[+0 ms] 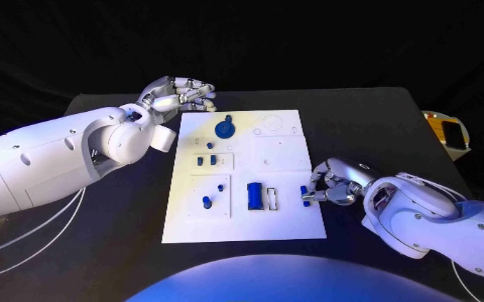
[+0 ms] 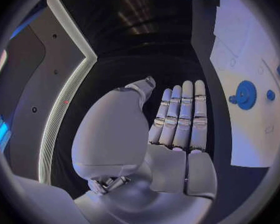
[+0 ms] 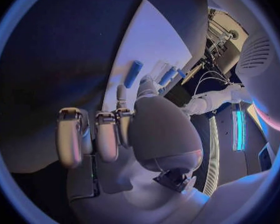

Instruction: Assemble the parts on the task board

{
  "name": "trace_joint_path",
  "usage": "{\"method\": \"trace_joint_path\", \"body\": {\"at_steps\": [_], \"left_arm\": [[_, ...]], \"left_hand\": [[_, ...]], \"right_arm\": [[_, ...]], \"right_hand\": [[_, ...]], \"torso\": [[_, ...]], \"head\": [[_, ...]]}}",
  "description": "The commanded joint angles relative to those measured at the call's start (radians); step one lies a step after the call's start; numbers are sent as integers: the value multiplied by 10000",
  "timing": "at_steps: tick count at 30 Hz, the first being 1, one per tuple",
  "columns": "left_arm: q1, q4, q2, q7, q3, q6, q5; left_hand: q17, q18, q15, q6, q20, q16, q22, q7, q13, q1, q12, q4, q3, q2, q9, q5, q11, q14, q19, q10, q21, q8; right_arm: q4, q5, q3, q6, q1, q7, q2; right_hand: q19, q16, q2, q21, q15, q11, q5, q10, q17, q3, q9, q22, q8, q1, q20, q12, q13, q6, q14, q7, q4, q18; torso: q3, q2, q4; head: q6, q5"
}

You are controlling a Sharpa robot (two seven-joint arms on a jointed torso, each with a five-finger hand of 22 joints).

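Close right hand (image 1: 336, 184) fingers (image 1: 321, 193) on small blue part (image 1: 305, 192), seat it squarely into task board (image 1: 287, 228) just beneath; left hand (image 1: 180, 94) open, empty.

No readable text

Nothing is showing any legible words, numbers, brands or signs: the white task board (image 1: 245, 176) is carrying only faint outlines too small to read, and the blue parts (image 1: 255, 196) lying on it are bearing no markings that can be made out.
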Motion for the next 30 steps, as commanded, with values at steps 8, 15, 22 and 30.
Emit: {"method": "trace_joint_path", "body": {"at_steps": [8, 15, 22, 30], "left_arm": [[6, 20, -18, 72, 3, 165, -18], [6, 30, -31, 68, 3, 170, -18], [6, 40, -45, 65, 3, 164, -18], [6, 48, -59, 53, 3, 164, -18]], "left_hand": [[10, 33, -6, -22, 34, -51, -16, 24, 11, 110, 45, 7, -53, 28, -10, -16, 10, -58, 66, -69, -34, -45], [20, 32, -3, -14, 36, -50, -28, 24, 14, 121, 56, 22, -64, 42, -10, -15, 11, -64, 78, -71, -53, -41], [20, 32, -3, -14, 36, -50, -28, 24, 14, 121, 56, 22, -64, 42, -10, -15, 11, -64, 78, -71, -53, -41], [22, 32, -3, -12, 36, -50, -31, 23, 14, 124, 59, 25, -66, 46, -10, -15, 10, -65, 81, -72, -57, -40]], "right_arm": [[-189, -513, -8, 255, -154, -579, 347], [-322, -606, -7, 420, -270, -620, 563], [-366, -920, -7, 737, -342, -693, 690], [-354, -1264, -8, 1077, -365, -831, 736]], "right_hand": [[648, -17, 149, -36, 22, -24, 108, 61, 1410, -65, 50, 2308, -25, 26, 41, -188, 588, 138, 799, -35, -32, 23], [665, -6, 336, 5, -30, -83, 112, 80, 1446, 20, 107, 2321, -54, 600, -3, -173, 612, 223, 808, -98, -171, 15], [688, 16, 734, 67, -182, -252, -139, 65, 1522, 1105, 13, 2340, -316, 2710, -136, -184, 643, 348, 821, -275, -1048, 1], [706, 37, -516, 132, -53, -55, 707, 53, 1611, 3970, -180, 2359, -856, 2542, -35, -268, 644, 791, 833, -62, -1171, -14]], "torso": [[2, 5, 0], [-1, 4, 2], [-2, -5, 2], [-8, -17, -4]], "head": [[-4, 35], [-4, 44], [-4, 67], [-4, 70]]}}
